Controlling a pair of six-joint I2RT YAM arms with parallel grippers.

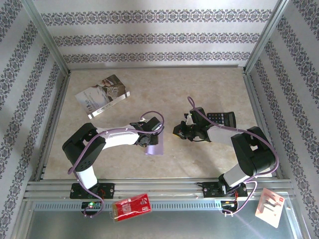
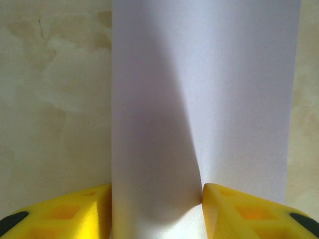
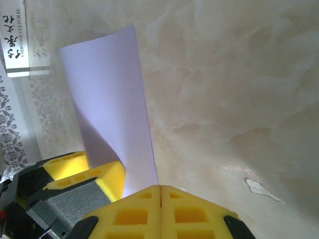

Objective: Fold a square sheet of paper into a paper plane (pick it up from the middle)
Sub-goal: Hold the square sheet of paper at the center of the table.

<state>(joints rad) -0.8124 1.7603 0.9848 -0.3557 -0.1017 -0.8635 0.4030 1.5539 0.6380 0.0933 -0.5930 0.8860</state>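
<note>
Thin pale lilac square paper sheet [image 2: 209, 89], curled, uncreased.
My left gripper [image 2: 155, 194] is part open over it; right gripper [image 3: 160, 196] closed, empty; every fold left to do.

we see a beige, marbled table [image 1: 164, 89] framed by metal rails. a grey-white printed booklet [image 1: 102, 95] lies flat and askew in its far left part, and a black calculator [image 1: 221, 118] lies right of centre, well apart from it. on the ribbed metal ledge [image 1: 199, 205] along the near edge we find a red packet [image 1: 131, 206] towards the left and a pink-and-white card [image 1: 270, 206] near the right end.
</note>
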